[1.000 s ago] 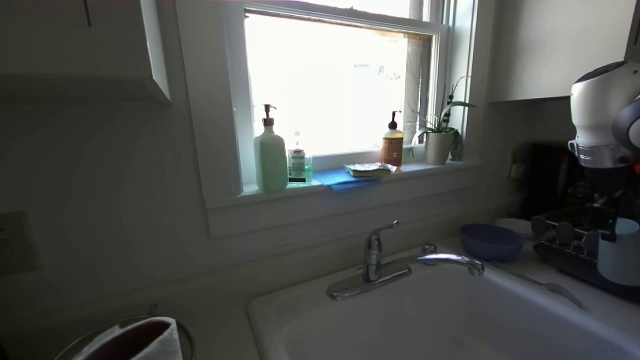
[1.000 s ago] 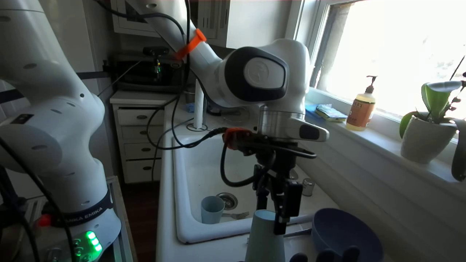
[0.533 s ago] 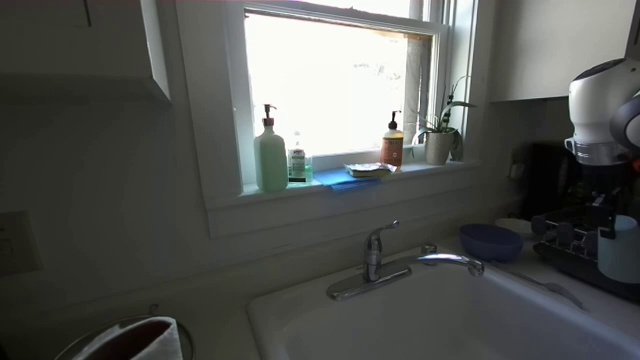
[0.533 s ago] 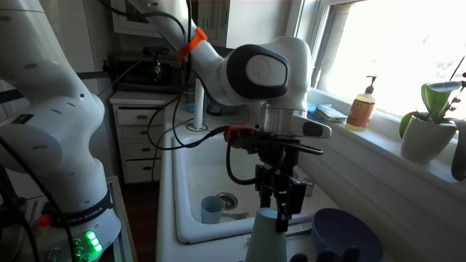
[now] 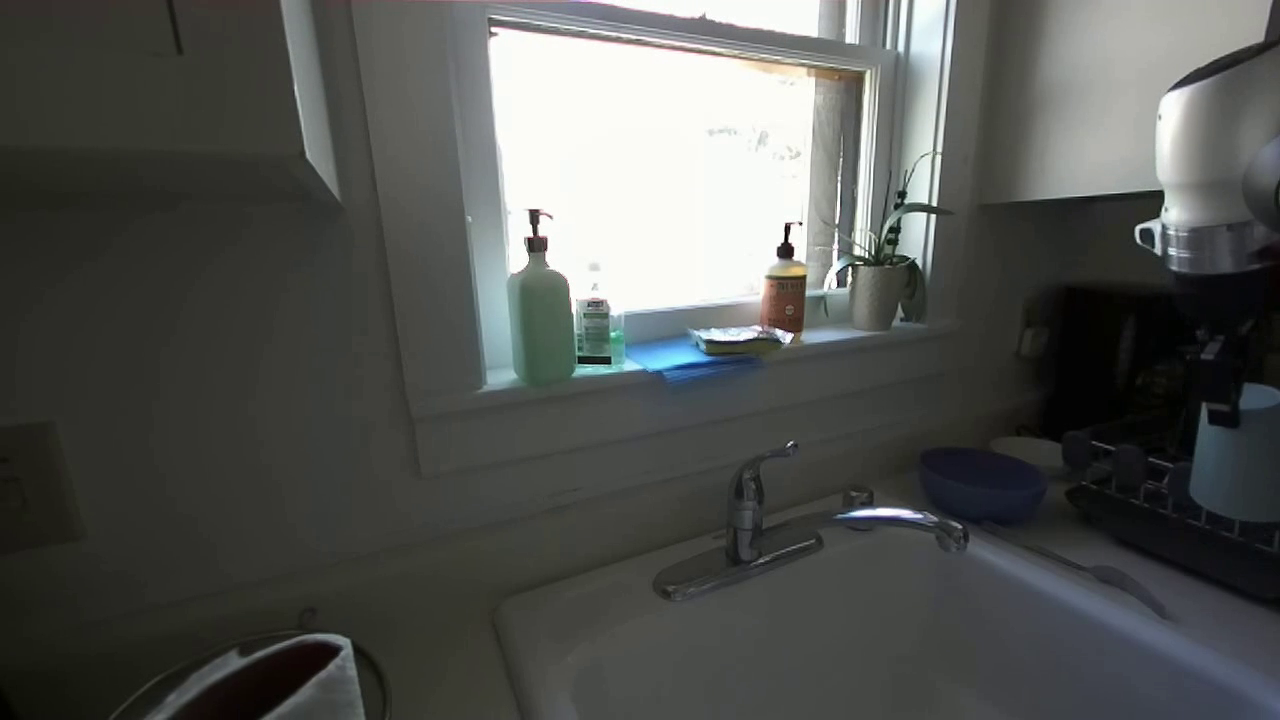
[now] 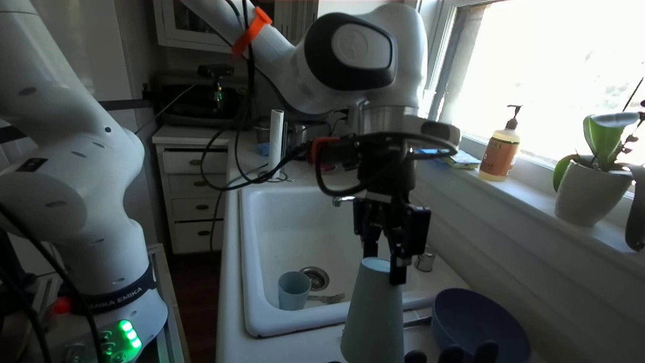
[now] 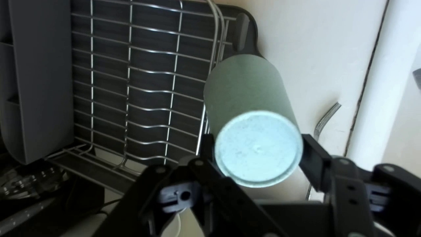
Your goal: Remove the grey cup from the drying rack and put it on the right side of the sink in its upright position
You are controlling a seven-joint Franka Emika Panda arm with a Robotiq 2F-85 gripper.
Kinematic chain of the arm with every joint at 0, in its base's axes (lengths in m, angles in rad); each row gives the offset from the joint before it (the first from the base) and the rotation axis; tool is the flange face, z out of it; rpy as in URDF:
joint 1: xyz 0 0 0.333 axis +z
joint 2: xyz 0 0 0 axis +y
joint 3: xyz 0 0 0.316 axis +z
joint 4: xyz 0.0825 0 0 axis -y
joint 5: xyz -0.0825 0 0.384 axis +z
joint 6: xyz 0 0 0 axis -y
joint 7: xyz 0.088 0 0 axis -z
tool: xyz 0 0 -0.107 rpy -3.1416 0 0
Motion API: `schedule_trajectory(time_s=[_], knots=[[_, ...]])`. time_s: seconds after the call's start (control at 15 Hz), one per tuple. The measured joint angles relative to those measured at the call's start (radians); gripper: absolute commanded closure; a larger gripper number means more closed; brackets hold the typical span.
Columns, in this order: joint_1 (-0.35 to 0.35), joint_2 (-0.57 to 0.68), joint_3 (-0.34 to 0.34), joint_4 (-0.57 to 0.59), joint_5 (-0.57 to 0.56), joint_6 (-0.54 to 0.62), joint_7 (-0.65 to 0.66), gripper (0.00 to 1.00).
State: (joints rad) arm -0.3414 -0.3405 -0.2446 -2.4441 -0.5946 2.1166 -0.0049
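The grey cup (image 5: 1238,460) is upside down, base up and rim down, above the near end of the drying rack (image 5: 1165,535). It also shows in the other views (image 6: 374,312) (image 7: 246,85). My gripper (image 7: 258,144) is shut on the cup, one finger on each side near its base; it also shows in an exterior view (image 6: 385,264). In the wrist view the cup overlaps the side of the rack (image 7: 151,69) facing the sink. The white sink (image 6: 252,287) lies beside the rack; its rim shows in the wrist view (image 7: 378,115).
A blue bowl (image 5: 980,485) (image 6: 473,322) stands on the counter by the rack. A fork (image 7: 325,120) lies between rack and sink. Another pale blue-grey cup (image 6: 294,291) and a fork (image 6: 332,298) are in the sink. The chrome faucet (image 5: 745,525) reaches over the basin.
My gripper first rose slightly with little cup movement, then rose further with the cup. The cup has lifted, and rack wires show beneath it.
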Motion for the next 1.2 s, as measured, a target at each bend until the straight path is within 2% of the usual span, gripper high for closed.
schedule_trajectory(time_s=[0.27,0.73,1.0,1.2], knots=[[0.009,-0.064,0.03,0.026,-0.001,-0.044,-0.017,0.59],[0.049,-0.078,0.033,0.016,0.001,-0.038,-0.043,0.59],[0.073,-0.074,0.056,-0.049,-0.034,0.034,-0.042,0.59],[0.072,-0.054,0.084,-0.113,-0.151,0.114,0.006,0.59]])
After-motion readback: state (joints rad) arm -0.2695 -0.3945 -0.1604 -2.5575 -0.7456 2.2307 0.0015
